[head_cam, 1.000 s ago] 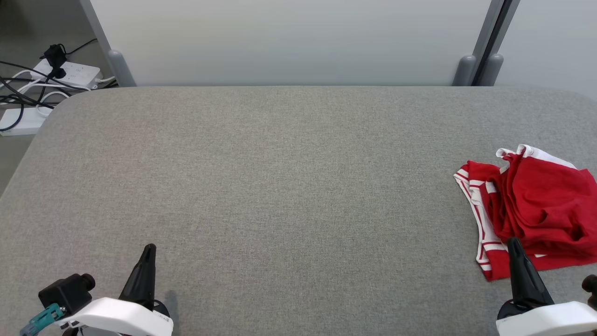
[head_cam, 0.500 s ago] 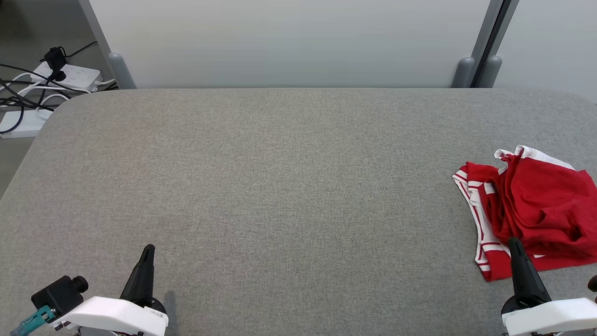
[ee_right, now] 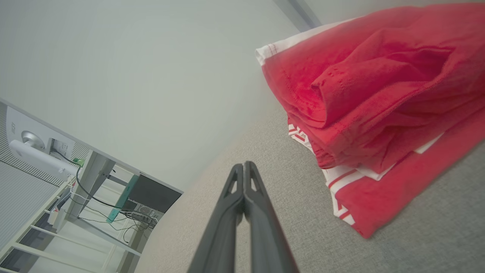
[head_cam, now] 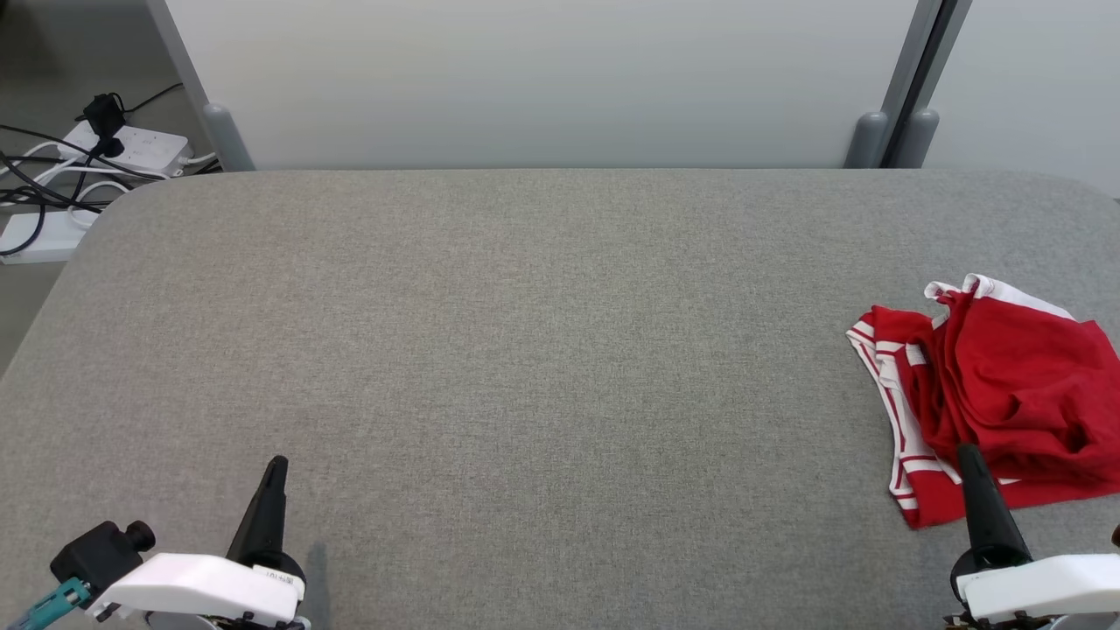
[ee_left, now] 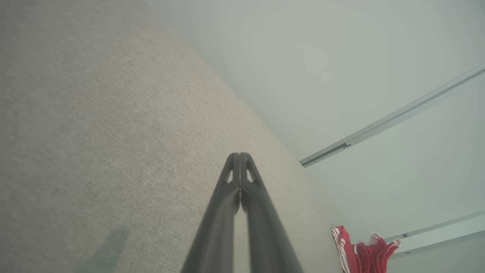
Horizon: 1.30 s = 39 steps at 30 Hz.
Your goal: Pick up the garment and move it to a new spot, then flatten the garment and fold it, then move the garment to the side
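Power strips [head_cam: 131, 144] and cables [head_cam: 35, 175] are seen on the floor [head_cam: 17, 289] past the far left corner of the table [head_cam: 525, 350]; a pale panel [head_cam: 542, 79] is set along its far edge. Open grey surface is spread leftward from the garment [head_cam: 1006, 394] (red, crumpled), heaped at the right edge. The left gripper [head_cam: 278, 464] and right gripper [head_cam: 965, 452] are pressed shut, nothing held, the right just beside the garment.

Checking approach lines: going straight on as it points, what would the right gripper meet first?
Likely nothing near: the right gripper aims beside the red garment, over the table, toward the pale panel; depth unclear.
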{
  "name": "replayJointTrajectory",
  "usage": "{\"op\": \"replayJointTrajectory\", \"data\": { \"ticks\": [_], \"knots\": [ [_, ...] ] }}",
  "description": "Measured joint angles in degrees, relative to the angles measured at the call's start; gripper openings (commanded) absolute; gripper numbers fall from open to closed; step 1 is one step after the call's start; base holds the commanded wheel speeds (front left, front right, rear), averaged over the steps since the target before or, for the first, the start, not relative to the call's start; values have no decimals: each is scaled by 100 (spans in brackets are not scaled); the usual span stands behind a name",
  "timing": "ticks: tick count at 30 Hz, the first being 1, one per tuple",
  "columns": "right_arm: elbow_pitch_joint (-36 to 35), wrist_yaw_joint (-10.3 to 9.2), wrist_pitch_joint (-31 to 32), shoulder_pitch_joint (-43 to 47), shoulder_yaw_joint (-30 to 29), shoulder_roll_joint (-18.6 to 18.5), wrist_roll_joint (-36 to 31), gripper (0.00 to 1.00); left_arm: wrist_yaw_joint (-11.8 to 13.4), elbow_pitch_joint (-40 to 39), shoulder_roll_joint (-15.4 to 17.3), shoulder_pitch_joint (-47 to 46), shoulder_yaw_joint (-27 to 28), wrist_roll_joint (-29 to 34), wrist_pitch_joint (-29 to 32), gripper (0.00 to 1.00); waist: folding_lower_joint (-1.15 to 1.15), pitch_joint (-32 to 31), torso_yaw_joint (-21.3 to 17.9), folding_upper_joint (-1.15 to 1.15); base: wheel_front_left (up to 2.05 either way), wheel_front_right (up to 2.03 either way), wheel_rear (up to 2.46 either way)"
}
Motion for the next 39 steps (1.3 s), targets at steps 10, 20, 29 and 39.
{"op": "replayJointTrajectory", "data": {
  "ticks": [10, 20, 29, 39],
  "knots": [
    [76, 0, 115, -114, -14, -14, 681, 0, -107, 90, -159, -75, 183, -479, 116, 0, 0, -25, -7, 0, 0, 0, 0],
    [219, 0, 223, -143, -37, -24, 1281, 0, -244, 177, -308, -94, 355, -920, 242, 0, 0, -47, -13, 0, 0, 0, 0],
    [358, -1, 296, -228, -59, -27, 1878, 0, -358, 241, -409, -185, 526, -1352, 365, 0, 0, -70, -20, 0, 0, 0, 0],
    [426, -1, 411, -338, -134, -31, 2547, 0, -510, 353, -550, -189, 716, -1827, 510, 0, 0, -94, -27, 0, 0, 0, 0]
  ]
}}
